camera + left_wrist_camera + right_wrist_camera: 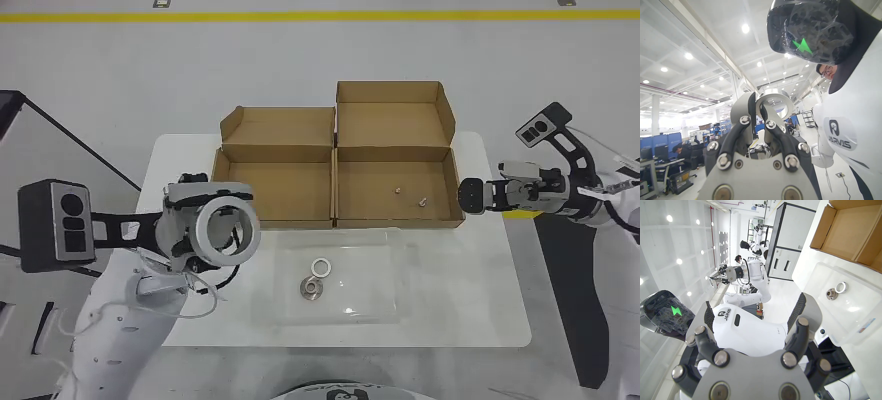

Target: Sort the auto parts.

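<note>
My left gripper [759,106] is shut on the wall of a large silver metal ring [774,106]. In the top view that ring [226,231] is held up above the table's left side, with its hole facing upward. A clear plastic tray [370,300] at the table's front middle holds a small white ring [323,267] and a flanged metal hub [312,289]. My right gripper [468,195] hangs open beside the right wall of the right cardboard box [440,215], with nothing between its fingers [797,309]. The right wrist view shows the tray [848,317], ring [842,287] and hub [830,293].
Two open cardboard boxes stand side by side behind the tray. The left box [275,190] looks empty. Two tiny parts [421,200] lie on the right box's floor. The white table [470,310] ends close to both arms.
</note>
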`<state>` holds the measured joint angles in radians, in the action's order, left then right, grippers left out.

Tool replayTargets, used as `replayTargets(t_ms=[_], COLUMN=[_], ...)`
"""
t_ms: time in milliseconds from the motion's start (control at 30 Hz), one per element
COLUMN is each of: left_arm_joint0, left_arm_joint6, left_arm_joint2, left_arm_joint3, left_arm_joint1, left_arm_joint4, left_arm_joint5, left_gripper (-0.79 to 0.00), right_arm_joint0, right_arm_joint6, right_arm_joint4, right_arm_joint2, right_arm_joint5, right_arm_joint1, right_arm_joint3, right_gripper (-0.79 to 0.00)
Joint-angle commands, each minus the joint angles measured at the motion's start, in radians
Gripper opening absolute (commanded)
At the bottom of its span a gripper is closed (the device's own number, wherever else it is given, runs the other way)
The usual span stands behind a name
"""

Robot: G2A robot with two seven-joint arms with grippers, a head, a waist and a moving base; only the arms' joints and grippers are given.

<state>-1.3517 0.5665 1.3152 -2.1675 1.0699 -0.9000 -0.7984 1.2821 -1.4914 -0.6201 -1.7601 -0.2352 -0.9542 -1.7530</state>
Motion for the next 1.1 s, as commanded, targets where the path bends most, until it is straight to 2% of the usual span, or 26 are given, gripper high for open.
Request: replayTargets(t_ms=[0, 167, 367, 500, 633, 833, 1067], left_arm_joint0=[0.035, 0.118, 0.208, 0.262, 0.287, 0.347, 0.441], left_arm_joint6=[-0.088, -0.253, -0.472, -0.653, -0.770, -0.870, -0.851], left_arm_joint2=[-0.007, -0.021, -0.015, -0.013, -0.017, -0.054, -0.157], left_arm_joint3=[0.015, 0.067, 0.142, 0.176, 0.220, 0.289, 0.400], left_arm_joint1=[0.002, 0.005, 0.001, -0.009, -0.017, -0.024, -0.015], left_arm_joint4=[0.007, 0.026, 0.002, -0.104, -0.173, -0.269, -0.438], left_arm_joint5=[0.036, 0.087, 0.097, 0.028, -0.035, -0.128, -0.166], left_gripper=[-0.785, -0.785, -0.785, -0.785, -0.785, -0.785, -0.785], right_arm_joint0=[0.000, 0.000, 0.000, 0.000, 0.000, 0.000, 0.000], right_arm_joint6=[0.000, 0.000, 0.000, 0.000, 0.000, 0.000, 0.000], right_arm_joint4=[0.000, 0.000, 0.000, 0.000, 0.000, 0.000, 0.000], right_arm_joint2=[0.000, 0.000, 0.000, 0.000, 0.000, 0.000, 0.000], right_arm_joint5=[0.000, 0.000, 0.000, 0.000, 0.000, 0.000, 0.000], right_arm_joint1=[0.000, 0.000, 0.000, 0.000, 0.000, 0.000, 0.000], right_arm_joint3=[0.000, 0.000, 0.000, 0.000, 0.000, 0.000, 0.000], right_gripper=[0.000, 0.000, 0.000, 0.000, 0.000, 0.000, 0.000])
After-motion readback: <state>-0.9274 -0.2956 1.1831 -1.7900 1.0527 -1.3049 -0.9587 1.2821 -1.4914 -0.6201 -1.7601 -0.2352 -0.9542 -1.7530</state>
